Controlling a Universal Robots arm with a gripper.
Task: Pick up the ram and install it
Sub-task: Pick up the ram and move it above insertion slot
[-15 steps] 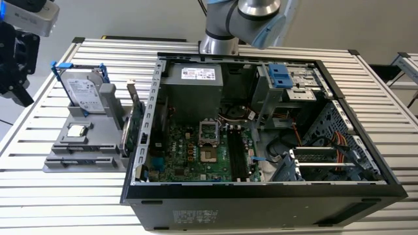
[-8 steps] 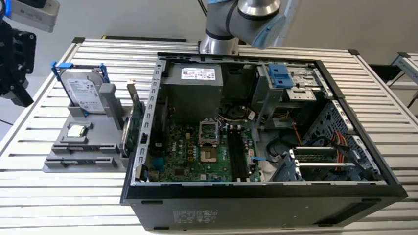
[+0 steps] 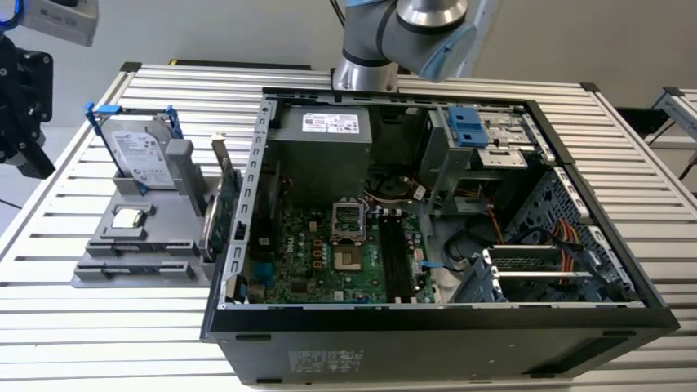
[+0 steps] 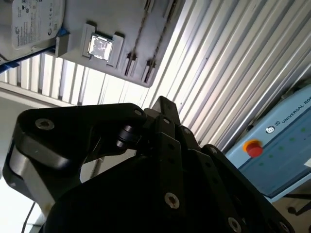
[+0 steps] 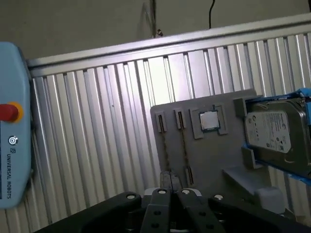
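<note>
Two ram sticks stand on edge in slots of the grey holder [image 5: 228,155], beside a bare processor chip [image 5: 210,120]; one ram stick [image 5: 165,145] runs along the slot farther from the chip. The ram [image 4: 138,38] also shows as thin dark lines in the second wrist view, and it lies near the holder's front [image 3: 133,246] in the exterior view. My black gripper [image 3: 33,163] hangs off the table's left edge in the exterior view, apart from the holder. Its fingers meet in a point in both wrist views [image 5: 172,190] [image 4: 163,103], with nothing between them.
The open computer case [image 3: 234,245] lies on the slatted table, its motherboard [image 3: 316,261] and long dark memory slots [image 3: 394,253] exposed. On the holder stand a silver hard drive [image 3: 142,155] in a blue frame and a green card [image 3: 224,212]. A blue pendant [image 5: 12,126] lies beyond.
</note>
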